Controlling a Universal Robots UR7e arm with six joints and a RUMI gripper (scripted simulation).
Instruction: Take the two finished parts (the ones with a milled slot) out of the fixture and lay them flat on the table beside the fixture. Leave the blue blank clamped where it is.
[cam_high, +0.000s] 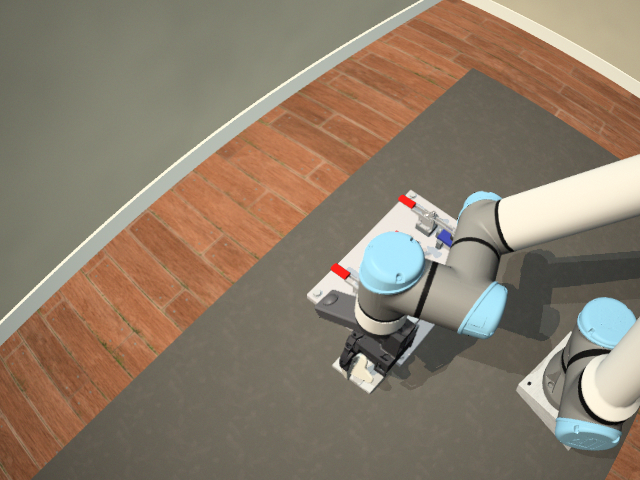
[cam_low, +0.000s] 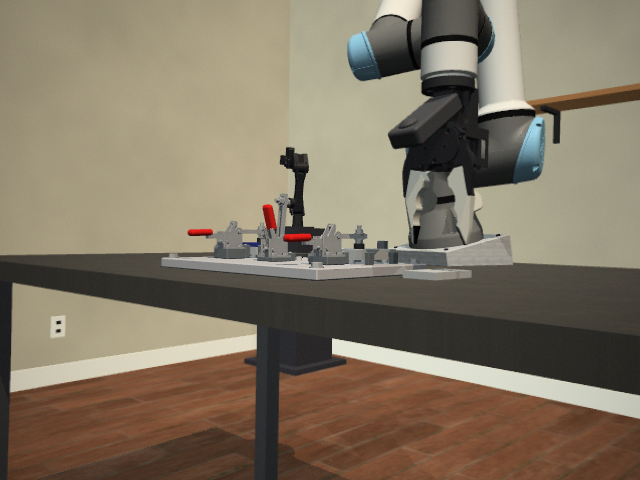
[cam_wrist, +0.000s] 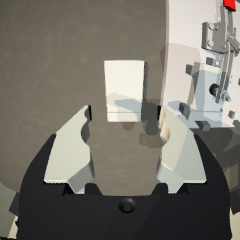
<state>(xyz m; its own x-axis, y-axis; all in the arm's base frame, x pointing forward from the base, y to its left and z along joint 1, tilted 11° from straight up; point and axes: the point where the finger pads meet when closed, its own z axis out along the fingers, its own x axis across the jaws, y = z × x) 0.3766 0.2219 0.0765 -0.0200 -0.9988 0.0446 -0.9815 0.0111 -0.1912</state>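
Gripper (cam_wrist: 125, 131) hangs above the dark table (cam_low: 516, 304) with its pale fingers spread and nothing between them. One finished part (cam_wrist: 124, 90), a light flat plate, lies on the table upper centre in the wrist view, apart from the fingertips and just left of the fixture (cam_wrist: 200, 30). In the top view the blue blank (cam_high: 444, 237) sits in the fixture beside the arm's elbow, right of centre.
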